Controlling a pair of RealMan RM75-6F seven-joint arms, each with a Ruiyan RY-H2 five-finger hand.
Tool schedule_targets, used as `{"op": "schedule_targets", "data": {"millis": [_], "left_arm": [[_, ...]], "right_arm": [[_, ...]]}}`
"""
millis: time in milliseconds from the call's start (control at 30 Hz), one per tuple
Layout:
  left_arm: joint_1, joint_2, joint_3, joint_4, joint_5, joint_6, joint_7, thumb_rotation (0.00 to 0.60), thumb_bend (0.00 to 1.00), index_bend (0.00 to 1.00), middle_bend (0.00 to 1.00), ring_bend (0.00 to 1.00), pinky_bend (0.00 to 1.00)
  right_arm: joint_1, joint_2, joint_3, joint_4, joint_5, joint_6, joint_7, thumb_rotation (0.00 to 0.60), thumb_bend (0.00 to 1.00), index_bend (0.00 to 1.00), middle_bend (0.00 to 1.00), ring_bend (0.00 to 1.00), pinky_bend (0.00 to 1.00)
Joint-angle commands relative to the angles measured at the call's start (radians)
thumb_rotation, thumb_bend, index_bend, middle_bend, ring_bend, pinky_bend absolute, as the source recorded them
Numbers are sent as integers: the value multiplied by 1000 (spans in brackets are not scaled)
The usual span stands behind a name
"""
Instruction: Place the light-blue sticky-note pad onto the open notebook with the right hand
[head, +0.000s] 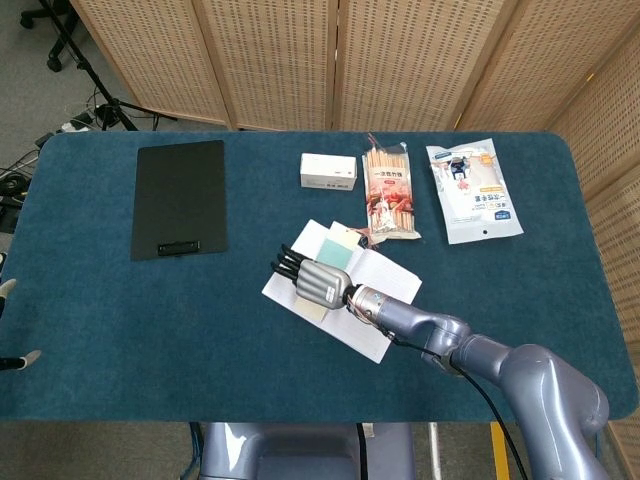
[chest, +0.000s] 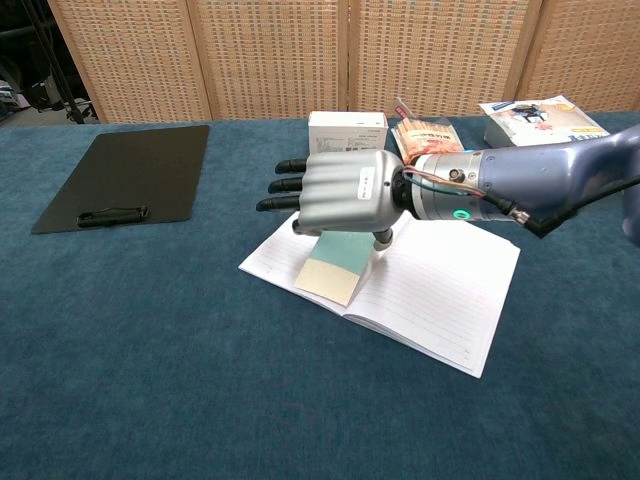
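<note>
The open notebook (head: 388, 276) (chest: 450, 290) lies with white lined pages near the table's middle. My right hand (head: 320, 283) (chest: 345, 193) hovers palm down over its left page, fingers stretched toward the left. Under the palm is the sticky-note pad (head: 335, 247) (chest: 332, 268), light blue with a cream end. The thumb and one finger come down on either side of it and grip it. Its cream end touches or nearly touches the page. The pad's top shows beyond the hand in the head view. My left hand shows only at the left edge of the head view.
A black clipboard (head: 180, 198) (chest: 125, 175) lies at the left. Behind the notebook stand a white box (head: 329, 171) (chest: 347, 127), a packet of sticks (head: 390, 195) (chest: 425, 132) and a white packaged item (head: 472, 190) (chest: 540, 118). Blue cloth covers the table.
</note>
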Motion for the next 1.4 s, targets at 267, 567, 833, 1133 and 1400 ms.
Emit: {"op": "schedule_targets", "data": {"millis": [267, 567, 833, 1133, 1400], "left_arm": [[-2, 3, 3, 1, -1, -1, -3, 600, 0, 0, 0, 0, 0], [-2, 4, 6, -3, -1, 1, -1, 600, 0, 0, 0, 0, 0], [-2, -2, 9, 2, 0, 4, -1, 600, 0, 0, 0, 0, 0], [-2, 2, 10, 2, 0, 3, -8, 600, 0, 0, 0, 0, 0], [-6, 14, 10, -10, 8, 1, -13, 600, 0, 0, 0, 0, 0]], "right_arm": [[-7, 23, 11, -50, 34, -36, -64, 600, 53, 361, 0, 0, 50], [-18, 33, 21, -79, 62, -48, -84, 600, 53, 300, 0, 0, 50], [-31, 51, 38, -125, 89, -35, -68, 600, 58, 224, 0, 0, 50], [-76, 100, 97, -228, 175, 14, 47, 600, 752, 214, 0, 0, 50], [-161, 161, 137, -334, 317, 29, 204, 600, 1000, 147, 0, 0, 50]]}}
